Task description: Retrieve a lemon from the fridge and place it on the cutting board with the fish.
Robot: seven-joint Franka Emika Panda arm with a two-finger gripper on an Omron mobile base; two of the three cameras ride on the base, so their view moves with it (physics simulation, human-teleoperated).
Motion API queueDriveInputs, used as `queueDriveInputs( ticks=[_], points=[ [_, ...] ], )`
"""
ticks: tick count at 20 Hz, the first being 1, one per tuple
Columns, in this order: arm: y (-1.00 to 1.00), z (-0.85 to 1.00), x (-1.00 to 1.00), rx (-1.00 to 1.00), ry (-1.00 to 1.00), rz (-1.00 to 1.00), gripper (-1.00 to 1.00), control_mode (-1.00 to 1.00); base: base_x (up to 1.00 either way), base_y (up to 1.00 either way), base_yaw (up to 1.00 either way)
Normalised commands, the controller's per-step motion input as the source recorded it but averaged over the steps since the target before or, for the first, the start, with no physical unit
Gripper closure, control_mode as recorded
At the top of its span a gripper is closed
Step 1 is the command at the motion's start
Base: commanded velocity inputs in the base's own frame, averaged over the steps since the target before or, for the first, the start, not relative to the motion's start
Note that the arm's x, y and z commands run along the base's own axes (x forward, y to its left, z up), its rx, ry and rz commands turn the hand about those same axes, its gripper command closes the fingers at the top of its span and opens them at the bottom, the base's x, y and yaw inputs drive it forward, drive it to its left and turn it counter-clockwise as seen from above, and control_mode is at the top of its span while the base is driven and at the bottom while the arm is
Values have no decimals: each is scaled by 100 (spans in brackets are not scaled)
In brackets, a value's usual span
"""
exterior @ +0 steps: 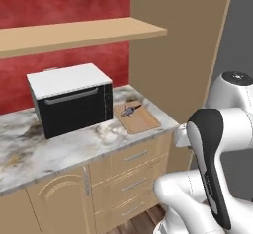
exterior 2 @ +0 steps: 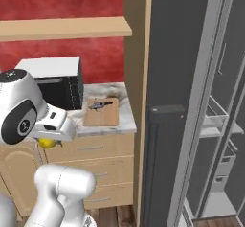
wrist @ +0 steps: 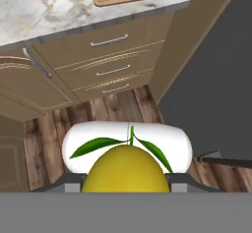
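I've got the small bright yellow lemon [wrist: 123,169] with its green leaves pinched between the two-finger gripper [wrist: 123,184]; the jaws stand half-closed on the fruit, held low in front of the base, well short of the counter. What worries me: the light-brown wooden cutting board [exterior: 137,117] sits at the far right end of the marble counter [exterior: 29,149], just beside the tall tan side panel [exterior: 173,45] — a wide swing could clip that panel or the open matte grey fridge door [exterior 2: 179,101]. Coming in too low, I'd knock the counter edge; dropping from too high, the round fruit could roll over the rim or land on the slim dark grey-blue fish [exterior: 130,111].

Count, left to right: one black-fronted, white-topped microwave [exterior: 71,99], one board, one fish, one lemon, one fridge [exterior 2: 210,125].
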Motion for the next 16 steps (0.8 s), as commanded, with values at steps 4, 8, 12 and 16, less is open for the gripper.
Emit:
queueDriveInputs(
  ticks=[4, 8, 12, 16],
  points=[
    [0, 0, 0, 0, 0, 0, 100, 100, 69, 17, -11],
    [0, 0, 0, 0, 0, 0, 100, 100, 66, 25, -9],
    [0, 0, 0, 0, 0, 0, 100, 100, 47, 23, -1],
    [0, 0, 0, 0, 0, 0, 100, 100, 42, 14, 0]
  ],
)
